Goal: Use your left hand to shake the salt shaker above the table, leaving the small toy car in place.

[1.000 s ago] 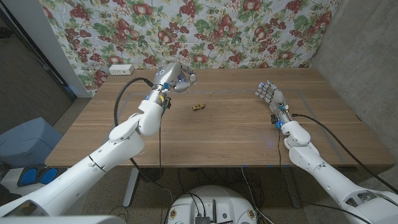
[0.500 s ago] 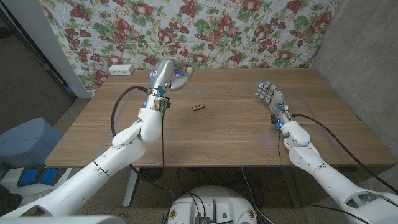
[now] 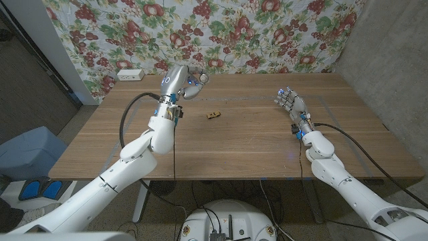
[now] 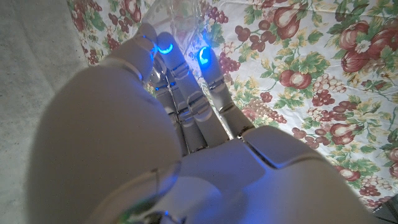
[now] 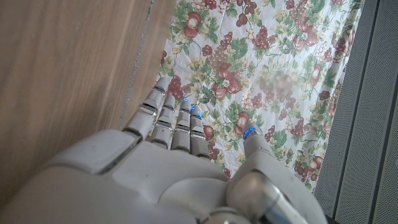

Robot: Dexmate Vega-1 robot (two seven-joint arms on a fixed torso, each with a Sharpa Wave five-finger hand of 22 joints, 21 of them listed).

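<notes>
Seen from the head camera, the robot's two white arms rise from the bottom corners of the frame over a wooden table (image 3: 234,144). At right of centre, the right hand (image 3: 290,104) stands over the tabletop with its fingers apart and extended, holding nothing; the right wrist view shows the same spread fingers (image 5: 163,118) reaching toward the floral backdrop. Just left of centre, the small toy car (image 3: 212,115) sits on the bare wood, well apart from both hands. Farther back, in the upper left-centre of the frame, the left hand (image 3: 184,83) is raised above the table's far edge, its fingers closed around the salt shaker (image 3: 197,78); in the left wrist view the clear shaker (image 4: 180,22) shows between blue-lit fingertips (image 4: 165,46). A fruit-patterned cloth (image 3: 267,33) hangs behind the table, with a white power strip (image 3: 130,74) at its foot, upper left.
</notes>
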